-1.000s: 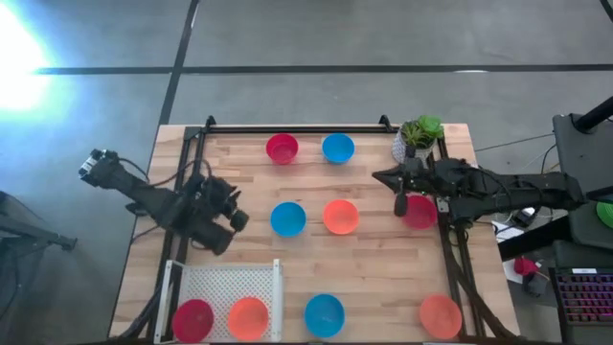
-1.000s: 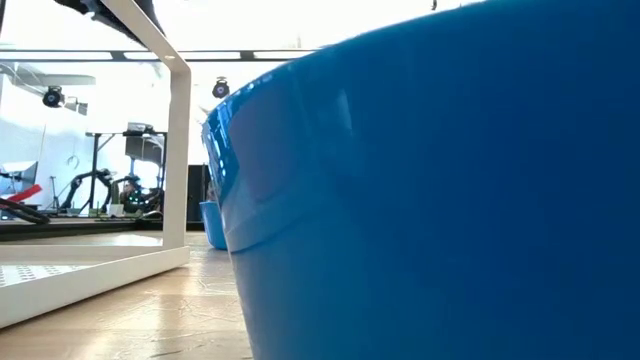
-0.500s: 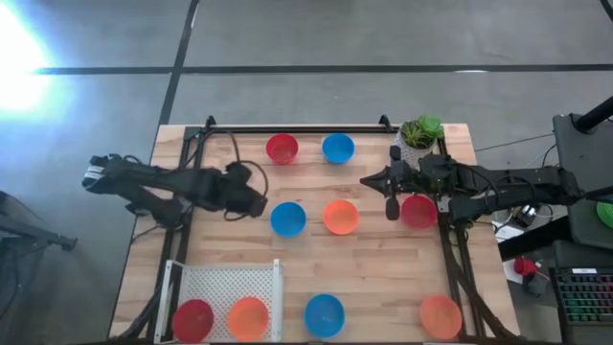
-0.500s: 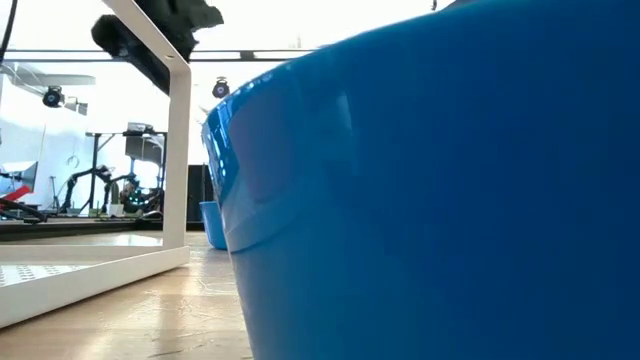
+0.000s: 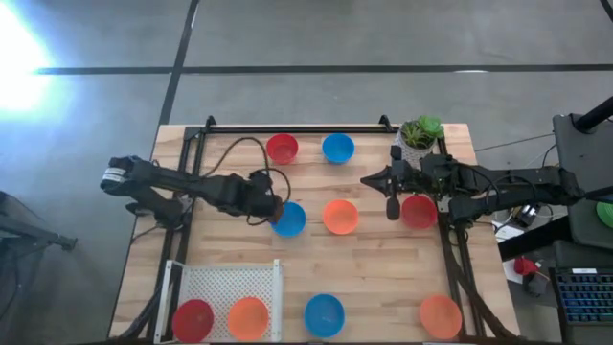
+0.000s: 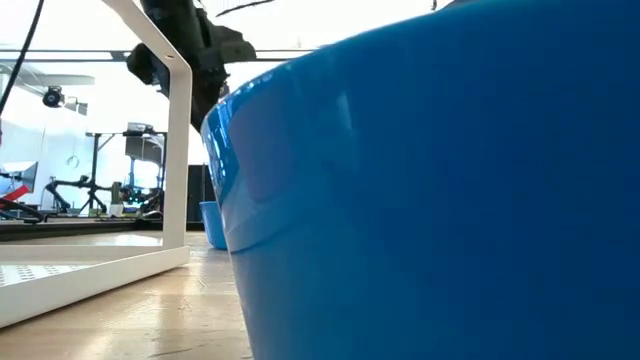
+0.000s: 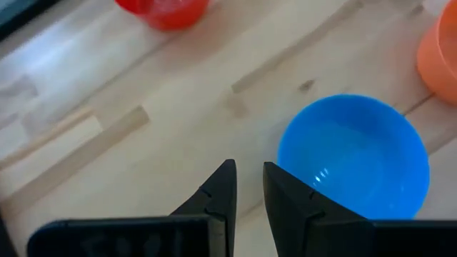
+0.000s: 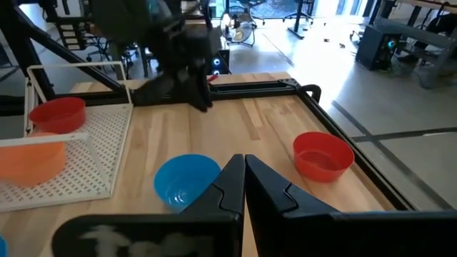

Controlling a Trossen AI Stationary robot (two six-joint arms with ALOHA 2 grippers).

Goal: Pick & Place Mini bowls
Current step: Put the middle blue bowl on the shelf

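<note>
**Left gripper nearing centre blue bowl, nothing held**

Blue mini bowl (image 5: 288, 218) sits mid-table, beside an orange bowl (image 5: 340, 217); left gripper (image 5: 271, 207) well above its rim, fingers (image 7: 218, 194) a narrow gap apart, gripping nothing. Right gripper (image 5: 390, 204) fully closed, empty, near red bowl (image 5: 420, 211), partly hidden under arm. No readable writing anywhere. Low view nearly filled by a close blue bowl (image 6: 440, 190); white rack (image 5: 226, 287) cut off at frame edge.
</note>
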